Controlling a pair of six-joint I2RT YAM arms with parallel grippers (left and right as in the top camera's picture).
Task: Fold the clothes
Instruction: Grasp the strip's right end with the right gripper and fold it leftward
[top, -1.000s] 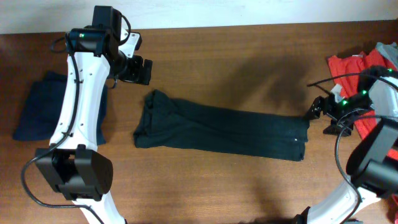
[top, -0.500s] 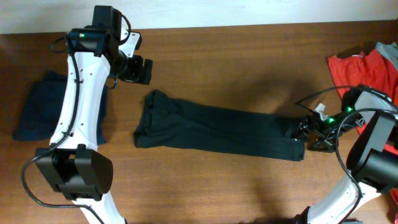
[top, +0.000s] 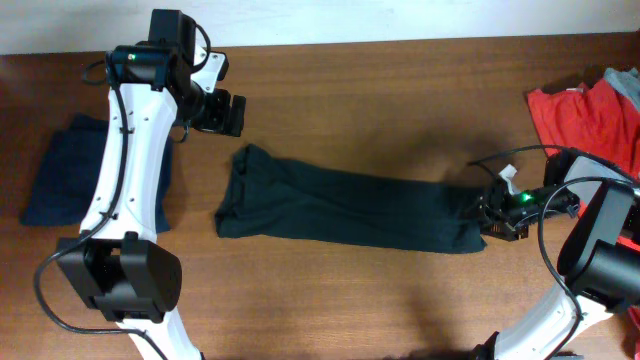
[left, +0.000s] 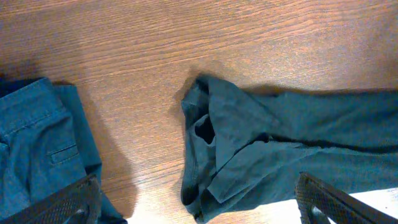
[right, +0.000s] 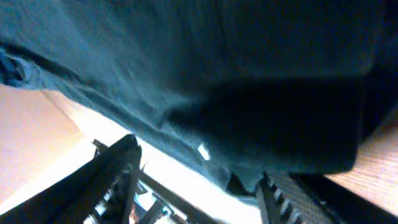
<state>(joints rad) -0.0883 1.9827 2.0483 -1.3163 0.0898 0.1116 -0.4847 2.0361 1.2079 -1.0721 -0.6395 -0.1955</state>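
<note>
**Right gripper moved in onto the shirt's right end**

Since a second ago my right gripper (top: 495, 212) has slid leftward from bare wood onto the right end of the black T-shirt (top: 350, 208), and that end is now bunched where it lay flat before. My left gripper (top: 225, 112) has not moved.

From overhead, the shirt lies as a long narrow band across the middle of the wooden table (top: 380, 90), running from left of centre down toward the right. The right gripper sits at its right tip, touching the cloth. In the right wrist view, dark fabric (right: 186, 62) fills nearly the whole frame, with a small white mark (right: 203, 150) low in the middle. My two fingers (right: 118, 168) show at the lower left and lower right, spread about halfway, with cloth lying between them.

My left gripper hangs in the upper left, above the table and just beyond the shirt's left end. Its wrist view shows its fingers (left: 68, 202) wide apart in the bottom corners, holding nothing, with the shirt's crumpled left end (left: 249, 149) between them.

A navy garment (top: 55, 180) lies at the far left. A red garment (top: 570, 115) lies at the upper right edge.
</note>
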